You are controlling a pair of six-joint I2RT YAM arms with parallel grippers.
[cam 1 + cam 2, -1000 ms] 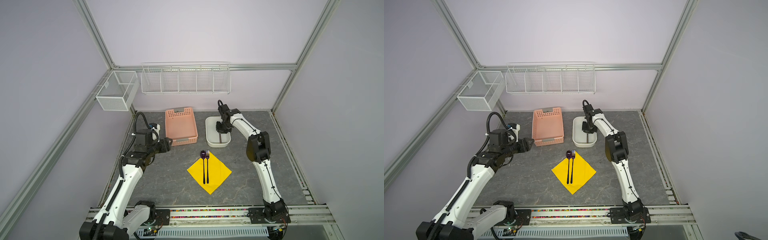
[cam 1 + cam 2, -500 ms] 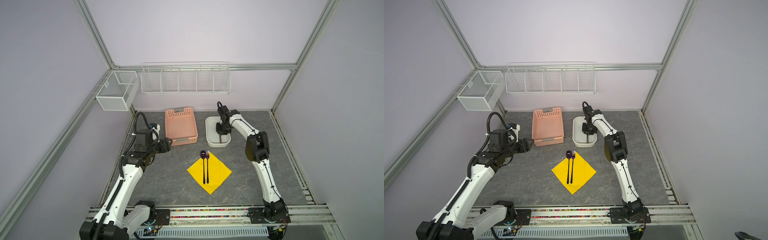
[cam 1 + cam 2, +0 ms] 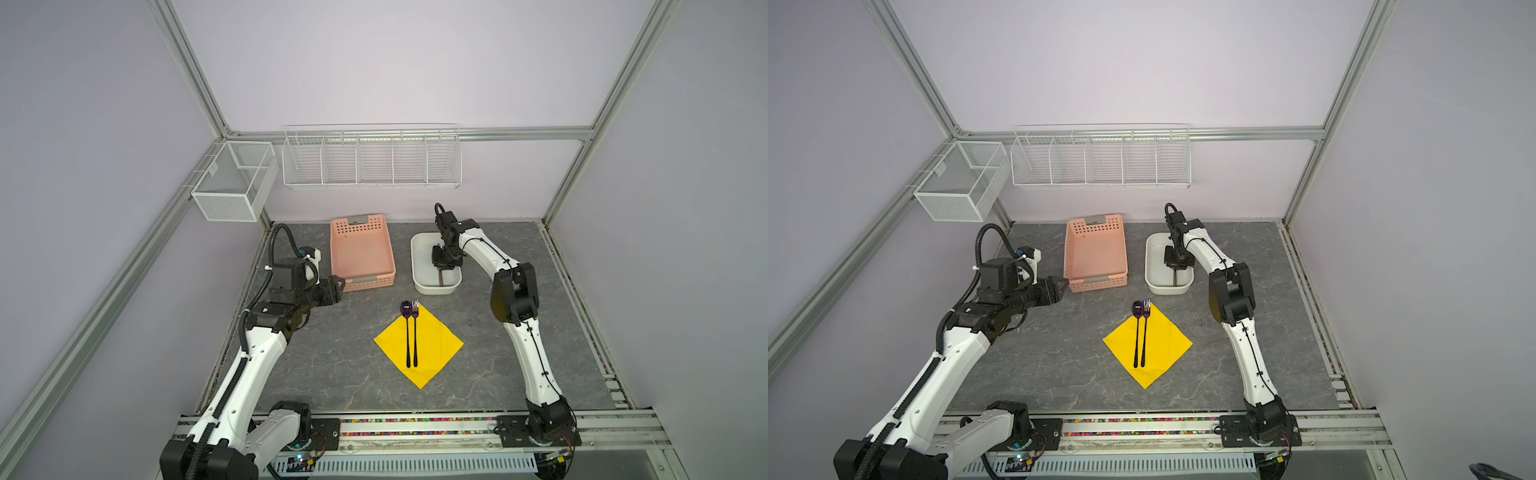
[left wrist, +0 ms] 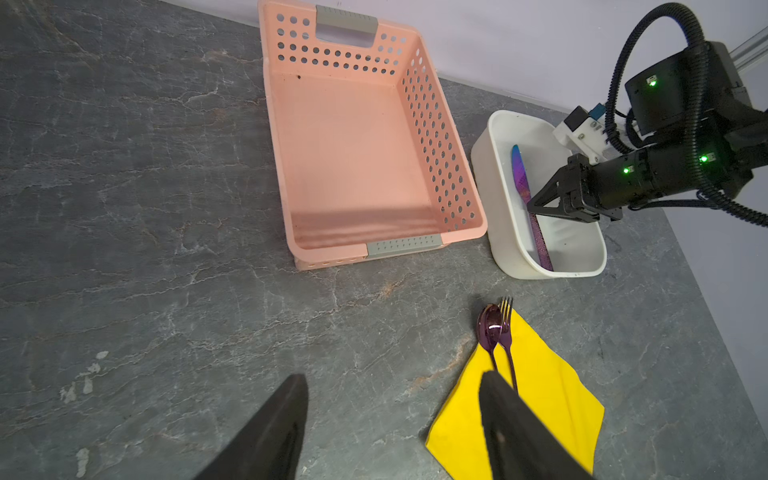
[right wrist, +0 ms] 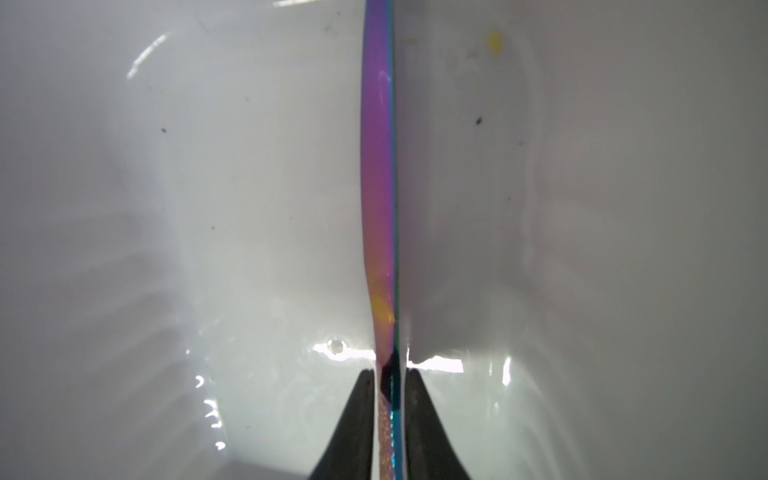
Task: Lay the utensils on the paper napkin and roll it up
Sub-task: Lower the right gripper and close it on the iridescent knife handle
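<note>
Knife (image 5: 378,166) not yet tight between right fingers (image 5: 355,432) (inside white tub (image 5: 166,208))

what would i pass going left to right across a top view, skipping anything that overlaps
white mesh bin → pink basket → white tub. The yellow napkin lies nearer and overlaps both the basket and the tub sideways, so it is left out.

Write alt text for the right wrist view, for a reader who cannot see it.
The right gripper is closing on a knife between two dark fingertips, where its iridescent purple-blue blade meets the handle. The knife runs straight away from the camera over the glossy floor of a white tub.
</note>
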